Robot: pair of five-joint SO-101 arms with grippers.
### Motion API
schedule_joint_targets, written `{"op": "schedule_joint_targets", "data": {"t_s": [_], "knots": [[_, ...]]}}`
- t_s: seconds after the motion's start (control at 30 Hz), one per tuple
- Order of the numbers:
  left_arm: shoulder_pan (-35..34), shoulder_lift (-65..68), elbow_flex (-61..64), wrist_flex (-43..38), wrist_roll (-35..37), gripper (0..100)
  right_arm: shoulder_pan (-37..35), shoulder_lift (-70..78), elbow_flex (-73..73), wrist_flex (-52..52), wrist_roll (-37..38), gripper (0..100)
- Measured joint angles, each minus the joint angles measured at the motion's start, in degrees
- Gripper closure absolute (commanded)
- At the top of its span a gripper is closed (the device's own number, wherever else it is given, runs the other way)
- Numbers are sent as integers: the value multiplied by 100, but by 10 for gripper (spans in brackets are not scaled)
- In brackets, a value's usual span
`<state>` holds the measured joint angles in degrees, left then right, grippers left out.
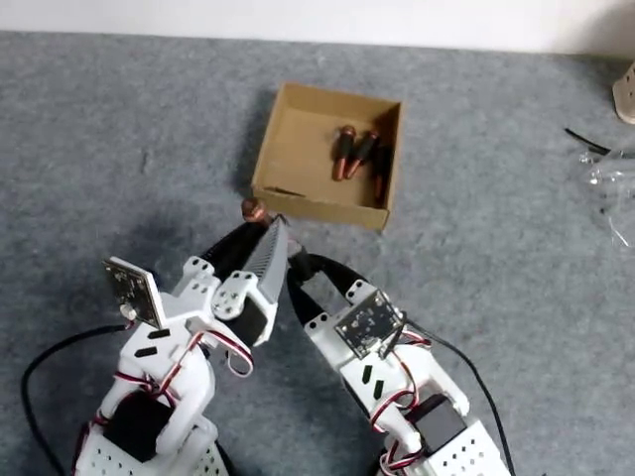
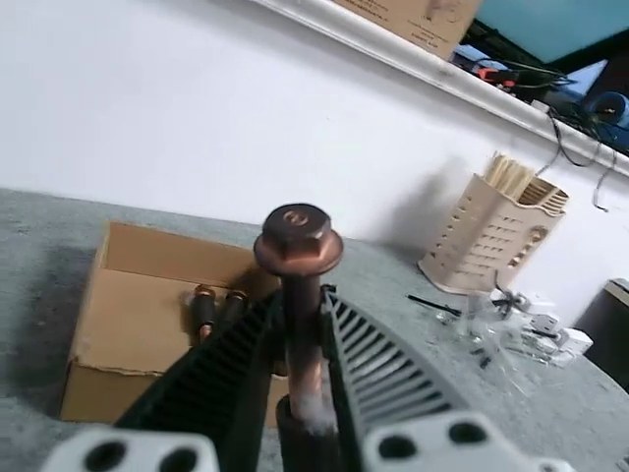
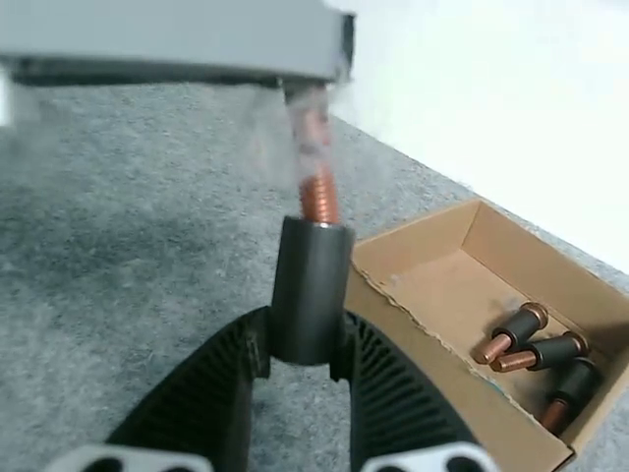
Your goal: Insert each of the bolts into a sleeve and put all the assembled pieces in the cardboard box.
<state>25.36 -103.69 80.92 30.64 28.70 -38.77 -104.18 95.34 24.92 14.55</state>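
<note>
Pinching a copper bolt [image 2: 298, 246] by its shank, the left claw [image 2: 300, 310] sits lower left of centre in the high view. The bolt's hex head pokes up toward the cardboard box [image 1: 298, 201]. Just right of it, the right claw [image 3: 307, 344] is clamped around a dark sleeve [image 3: 312, 280], and the bolt's threaded end enters the sleeve's open end. Farther right, three assembled pieces [image 1: 359, 154] lie along the box's right wall. The box rests on the grey table [image 1: 119, 129], upper middle of the frame.
</note>
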Motion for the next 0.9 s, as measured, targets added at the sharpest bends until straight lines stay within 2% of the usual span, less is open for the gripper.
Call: {"op": "schedule_joint_targets", "data": {"t_s": [0.23, 0.47, 0.63, 0.9], "knots": [[70, 0, 0, 70, 0, 994, 0, 0, 0, 0, 0, 994], [88, -44, -9, 730, 70, 994, 18, 9, 0, 9, 35, 994], [62, -26, 9, 1108, 79, 994, 18, 9, 0, 9, 369, 994], [9, -79, 334, 1143, 70, 990, 18, 26, 9, 26, 413, 994]]}}
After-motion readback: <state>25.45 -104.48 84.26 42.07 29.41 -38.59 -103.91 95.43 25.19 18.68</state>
